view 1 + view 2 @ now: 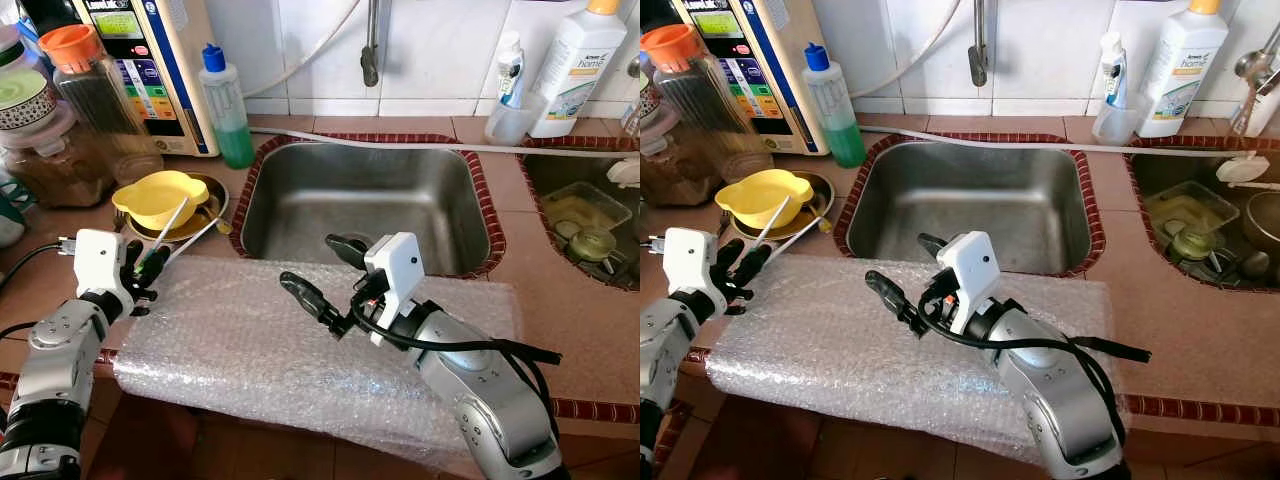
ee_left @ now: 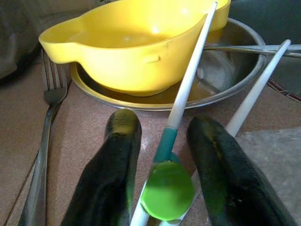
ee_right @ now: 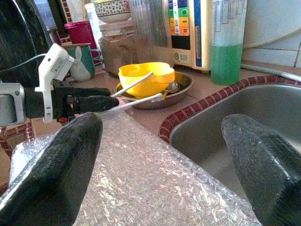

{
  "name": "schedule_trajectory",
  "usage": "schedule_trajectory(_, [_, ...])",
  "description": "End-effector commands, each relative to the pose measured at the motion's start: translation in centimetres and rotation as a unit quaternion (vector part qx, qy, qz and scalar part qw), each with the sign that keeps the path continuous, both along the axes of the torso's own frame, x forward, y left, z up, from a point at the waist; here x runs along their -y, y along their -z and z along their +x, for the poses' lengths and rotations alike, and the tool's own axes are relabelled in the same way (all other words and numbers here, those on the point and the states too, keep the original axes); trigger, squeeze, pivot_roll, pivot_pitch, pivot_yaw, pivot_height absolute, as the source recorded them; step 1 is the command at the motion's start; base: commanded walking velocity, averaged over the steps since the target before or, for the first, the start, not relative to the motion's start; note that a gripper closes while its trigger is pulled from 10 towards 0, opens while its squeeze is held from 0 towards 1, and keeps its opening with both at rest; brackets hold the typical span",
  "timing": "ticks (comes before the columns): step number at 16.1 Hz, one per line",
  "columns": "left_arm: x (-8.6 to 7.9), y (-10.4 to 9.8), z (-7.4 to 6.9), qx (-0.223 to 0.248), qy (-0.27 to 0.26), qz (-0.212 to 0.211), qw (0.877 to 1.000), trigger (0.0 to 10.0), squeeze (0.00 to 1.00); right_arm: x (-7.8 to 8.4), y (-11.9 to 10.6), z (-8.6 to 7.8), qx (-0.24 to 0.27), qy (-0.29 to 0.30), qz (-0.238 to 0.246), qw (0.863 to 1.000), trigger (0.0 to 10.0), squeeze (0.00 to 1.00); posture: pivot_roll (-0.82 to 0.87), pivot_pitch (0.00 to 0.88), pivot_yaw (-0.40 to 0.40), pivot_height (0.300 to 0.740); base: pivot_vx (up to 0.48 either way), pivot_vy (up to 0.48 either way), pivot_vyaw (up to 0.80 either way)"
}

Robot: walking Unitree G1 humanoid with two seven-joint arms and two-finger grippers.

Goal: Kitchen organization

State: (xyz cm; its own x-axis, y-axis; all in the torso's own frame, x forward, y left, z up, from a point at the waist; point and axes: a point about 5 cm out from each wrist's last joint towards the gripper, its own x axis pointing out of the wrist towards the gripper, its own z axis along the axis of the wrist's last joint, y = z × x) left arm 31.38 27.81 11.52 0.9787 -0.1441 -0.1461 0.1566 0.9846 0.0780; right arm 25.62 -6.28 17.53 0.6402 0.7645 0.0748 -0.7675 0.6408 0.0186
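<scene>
Bench [image 1: 560, 300]: pinkish tile top with a dark red border, carrying all items listed.

Sink [image 1: 360, 205]: steel basin sunk in the bench centre, under a tap [image 1: 370, 55].

Second basin [image 1: 590, 215]: at the right, holding dishes in murky water.

Bubble wrap [image 1: 250, 350]: clear sheet spread over the bench front, its near edge hanging over the bench rim.

Appliance [image 1: 160, 60]: white and blue unit against the wall, back left.

Jars [image 1: 70, 110]: a cluster at far left, one with an orange lid.

Bottles: green liquid bottle [image 1: 228, 110] beside the appliance; white bottle [image 1: 575, 65] at back right.

Steel dish [image 1: 205, 215]: left of the sink, with a yellow bowl [image 1: 160, 195] sitting in it.

Right tool [image 1: 325, 270]: raised over the wrap near the sink's front edge, fingers wide apart, empty.

Left tool [image 2: 162, 174]: at the wrap's left corner, fingers open around a pair of white chopsticks [image 2: 188, 89] joined by a green cap; their tips lean on the bowl and dish.

Fork [image 2: 47, 122]: flat on the bench just beside the dish.
</scene>
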Motion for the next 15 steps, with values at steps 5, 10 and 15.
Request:
schedule_trajectory(5, [0.1, 0.2, -0.5, 0.000, 0.015, 0.020, 1.000, 0.0, 0.00, 0.3, -0.3, 0.2, 0.005, 0.009, 0.004, 1.000, 10.0, 0.00, -0.20, 0.124, 0.085, 0.740, 0.000, 0.000, 0.00])
schedule_trajectory(10, [0.6, 0.5, -0.3, 0.000, 0.023, 0.016, 1.000, 0.0, 0.00, 1.0, -0.2, 0.2, 0.002, 0.028, 0.004, 1.000, 10.0, 0.00, -0.23, 0.128, 0.094, 0.740, 0.000, 0.000, 0.00])
schedule_trajectory(15, [0.6, -0.6, -0.2, 0.030, 0.025, 0.012, 0.999, 0.0, 0.00, 1.0, -0.3, 0.3, 0.008, 0.028, -0.001, 1.000, 10.0, 0.00, -0.25, 0.112, 0.088, 0.740, 0.000, 0.000, 0.00])
